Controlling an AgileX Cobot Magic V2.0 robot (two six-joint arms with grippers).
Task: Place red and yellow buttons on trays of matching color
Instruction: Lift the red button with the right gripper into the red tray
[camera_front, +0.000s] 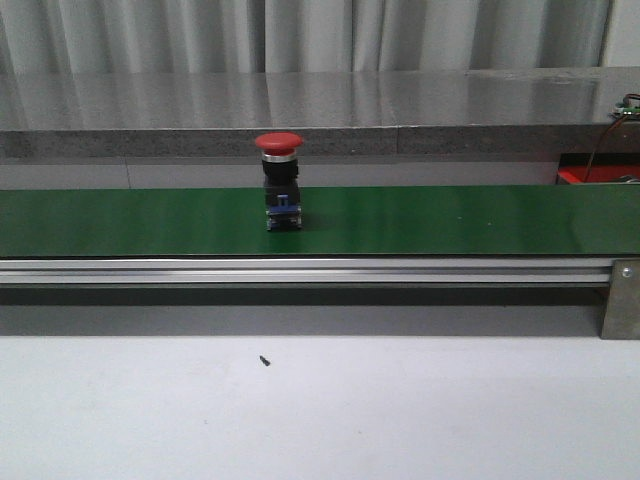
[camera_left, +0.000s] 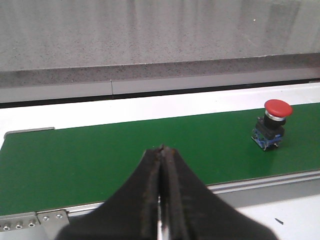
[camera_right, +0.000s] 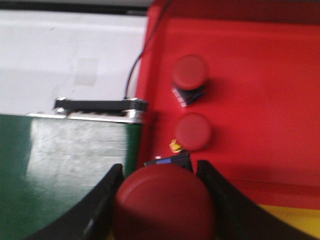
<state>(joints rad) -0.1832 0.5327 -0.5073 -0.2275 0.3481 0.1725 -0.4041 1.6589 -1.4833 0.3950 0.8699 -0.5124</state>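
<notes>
One red button (camera_front: 279, 190) with a round cap and black body stands on your green belt (camera_front: 450, 220). Your left gripper (camera_left: 161, 165) is pressed together; your right gripper (camera_right: 160, 190) squeezes another red button (camera_right: 164, 205) over the red tray (camera_right: 260, 90).

The right wrist view is blurred throughout. There the red button (camera_right: 164, 202) between the right gripper (camera_right: 161, 200) fingers is cut off by the picture's lower edge, and its cap hides part of its body. The red tray (camera_right: 260, 90) runs off the edge, and 2 more red buttons (camera_right: 190, 72) (camera_right: 194, 131) on it look soft. In the front view the tray (camera_front: 575, 176) shows only as a sliver, and neither arm appears. A dark speck (camera_front: 265, 360) on the table is too small to identify.
</notes>
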